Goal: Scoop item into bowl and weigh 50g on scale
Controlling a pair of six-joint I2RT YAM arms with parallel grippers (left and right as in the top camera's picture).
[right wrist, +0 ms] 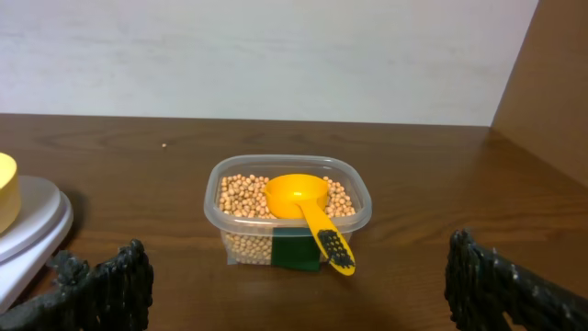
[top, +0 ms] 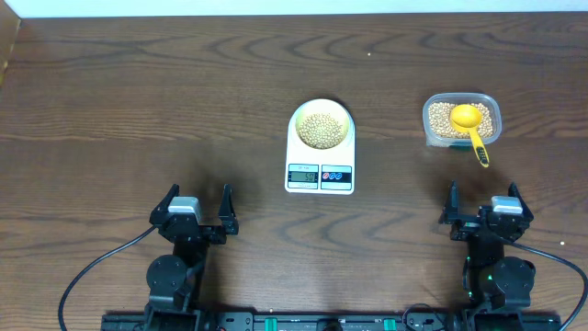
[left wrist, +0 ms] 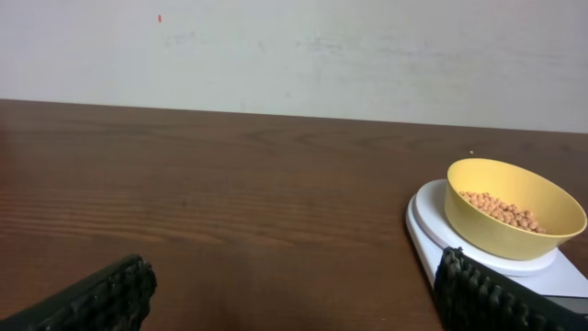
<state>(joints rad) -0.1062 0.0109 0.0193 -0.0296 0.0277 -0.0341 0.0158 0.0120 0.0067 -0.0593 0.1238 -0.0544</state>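
The yellow bowl (top: 321,126) stands on the white scale (top: 320,175) at mid-table and holds tan beans (top: 322,130). The bowl (left wrist: 511,208) on the scale (left wrist: 432,221) also shows at the right of the left wrist view. The scale's display (top: 303,176) is lit; its digits are too small to read. More beans (right wrist: 241,196) fill a clear container (top: 461,120) at the right. A yellow scoop (top: 472,126) rests in it, handle toward me. My left gripper (top: 197,210) is open and empty near the front edge. My right gripper (top: 483,207) is open and empty, in front of the container (right wrist: 288,213).
A brown wall panel (right wrist: 551,83) stands at the table's right side. A pale wall (left wrist: 294,55) runs behind the table's far edge. Cables trail from both grippers at the front edge.
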